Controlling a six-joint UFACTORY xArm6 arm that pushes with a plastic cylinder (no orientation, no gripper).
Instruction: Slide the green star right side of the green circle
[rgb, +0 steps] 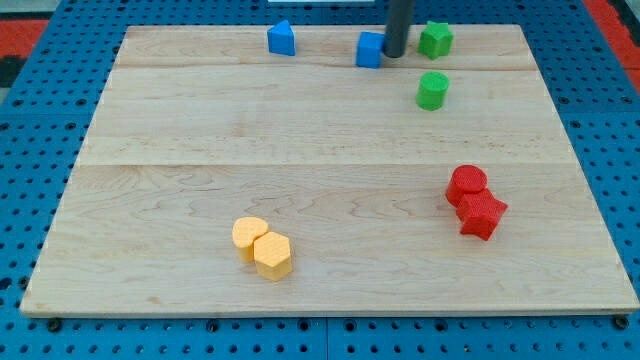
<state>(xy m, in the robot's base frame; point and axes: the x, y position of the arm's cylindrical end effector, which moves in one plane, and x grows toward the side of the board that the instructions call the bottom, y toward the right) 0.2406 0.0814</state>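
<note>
— Where's the green star (435, 39)?
— Top edge, above the green circle (432, 90). My tip (393, 55), a bare rod with no fingers, touches a blue cube (370, 49).
— Risk?
— The star may slide off the board (200, 130).

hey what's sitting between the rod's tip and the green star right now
Nothing: in the camera view, only bare board separates my tip from the green star. The blue cube sits on the tip's other side.

Bright even light, soft short shadows, slight blur, no glare.
</note>
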